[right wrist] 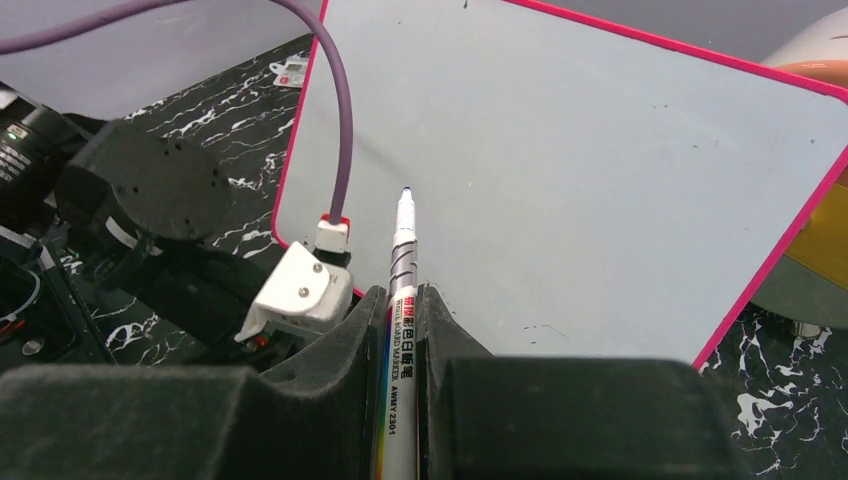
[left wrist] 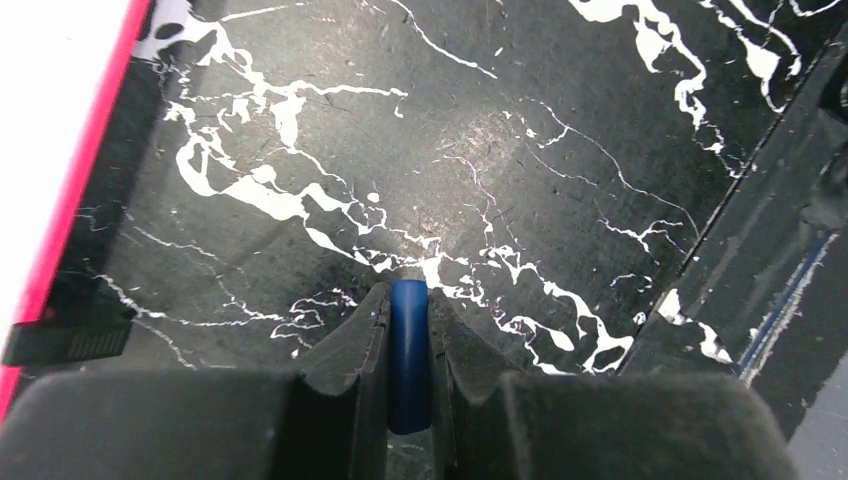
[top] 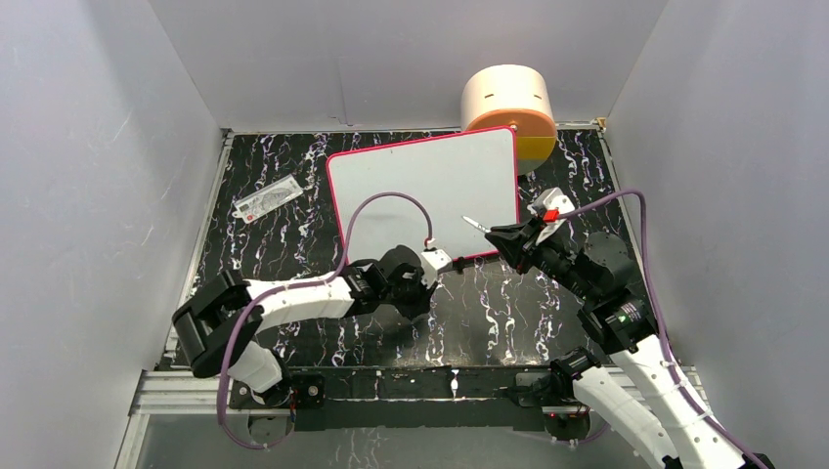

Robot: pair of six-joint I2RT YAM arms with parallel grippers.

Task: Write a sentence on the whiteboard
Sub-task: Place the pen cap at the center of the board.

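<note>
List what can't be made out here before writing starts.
- Right wrist view: whether the marker tip touches the whiteboard; angle does not show it, top view too small.
- Left wrist view: what the blue piece in the left gripper is; fingers cover all but a strip.
- Top view: print on the packet, too small.
- Top view: lower part of the round tub, behind the whiteboard.

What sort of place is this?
Probably a robot test booth in a lab: plain grey walls box in a marbled table, two arms are bolted to a rail, the right gripper holds a marker at a whiteboard, and the left gripper holds a blue cap.
</note>
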